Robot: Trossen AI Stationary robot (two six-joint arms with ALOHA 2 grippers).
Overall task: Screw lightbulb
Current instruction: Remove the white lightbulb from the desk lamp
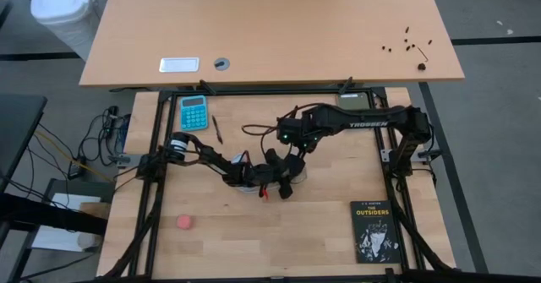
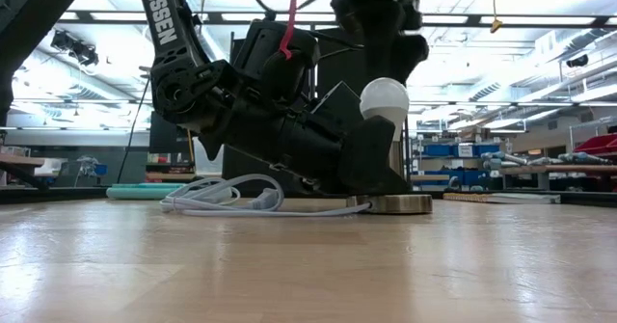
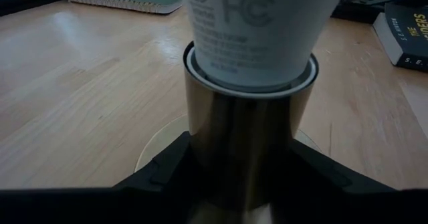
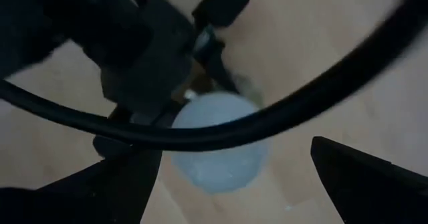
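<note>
The white frosted lightbulb (image 2: pixel 384 99) stands upright with its neck (image 3: pixel 257 30) in the brass cylinder of the socket (image 3: pixel 247 137). The socket's round base disc (image 2: pixel 400 204) lies flat on the table, and its white cord (image 2: pixel 231 198) is coiled beside it. My left gripper (image 1: pixel 254 180) comes in low from the table's left and is shut on the socket. My right gripper (image 4: pixel 234 150) hangs over the bulb (image 4: pixel 217 144), pointing down. It is open, with one finger on each side of the bulb's dome, apart from it. My left gripper pinches the socket's brass cylinder (image 3: pixel 221 164) between its two fingers, low on the cylinder, just above the base disc. The fingers come level from the table's left and lie across the upright cylinder. The socket stands upright, its disc on the table.
A black book (image 1: pixel 374 231) lies at the near right, a pink ball (image 1: pixel 184 222) at the near left, and a teal calculator (image 1: pixel 193 111) and a pen (image 1: pixel 216 128) at the far left. A black cable (image 4: pixel 267 117) crosses the right wrist view over the bulb.
</note>
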